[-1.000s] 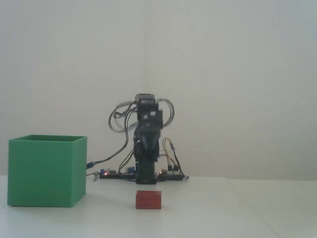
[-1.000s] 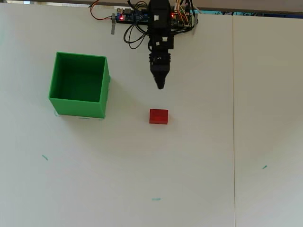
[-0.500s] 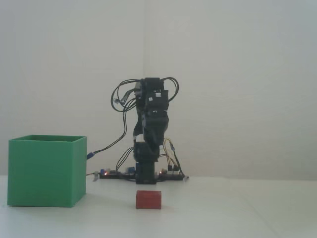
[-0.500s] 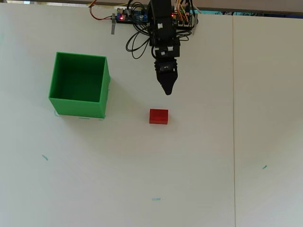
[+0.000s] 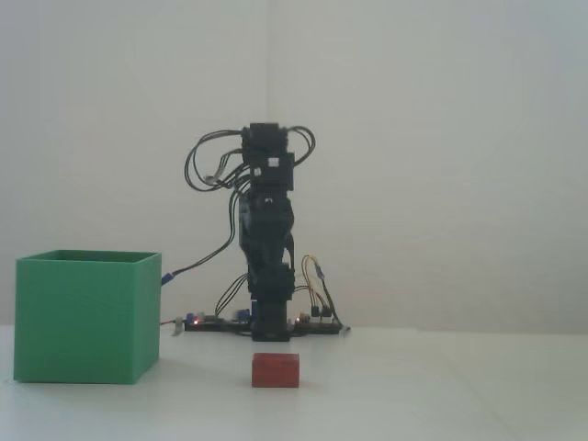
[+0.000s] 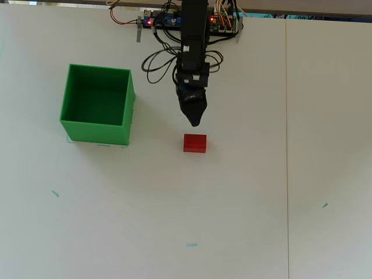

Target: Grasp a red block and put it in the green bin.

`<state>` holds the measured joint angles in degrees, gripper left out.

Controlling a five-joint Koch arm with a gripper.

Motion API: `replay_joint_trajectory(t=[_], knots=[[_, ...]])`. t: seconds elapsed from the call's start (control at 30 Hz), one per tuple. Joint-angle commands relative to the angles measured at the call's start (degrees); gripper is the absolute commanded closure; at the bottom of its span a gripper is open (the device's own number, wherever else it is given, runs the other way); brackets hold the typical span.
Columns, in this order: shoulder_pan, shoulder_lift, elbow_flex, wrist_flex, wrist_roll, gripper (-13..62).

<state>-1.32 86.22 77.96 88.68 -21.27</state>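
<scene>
Claw [image 6: 195, 121] edges closer to the block [image 6: 195, 143], tip clenched, empty | block untouched on table | bin [image 6: 96, 104] waits | grasp nears

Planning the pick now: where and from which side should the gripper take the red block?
Probably from straight above, jaws closing on two opposite side faces of the red block. It lies flat and alone on the table, well apart from the green bin, every side free.
</scene>
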Motion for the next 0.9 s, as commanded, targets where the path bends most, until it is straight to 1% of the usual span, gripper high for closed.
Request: replay_joint_trajectory(t=[0.0,0.1,0.2,0.4,0.47,0.5,0.67,0.87], knots=[[-0.97,-1.05,-4.92,2.02,2.02,12.4],[-1.05,-3.6,-6.86,2.46,3.52,12.7],[1.76,-5.71,-7.56,3.25,4.22,13.0],[2.2,-5.98,-7.47,7.12,12.83,13.4],[2.64,-5.89,-7.56,7.56,20.74,13.3],[2.9,-5.8,-7.56,7.56,22.15,13.5],[4.39,-5.1,-8.26,7.47,23.55,14.9],[1.85,-5.27,-8.26,7.47,24.87,14.7]])
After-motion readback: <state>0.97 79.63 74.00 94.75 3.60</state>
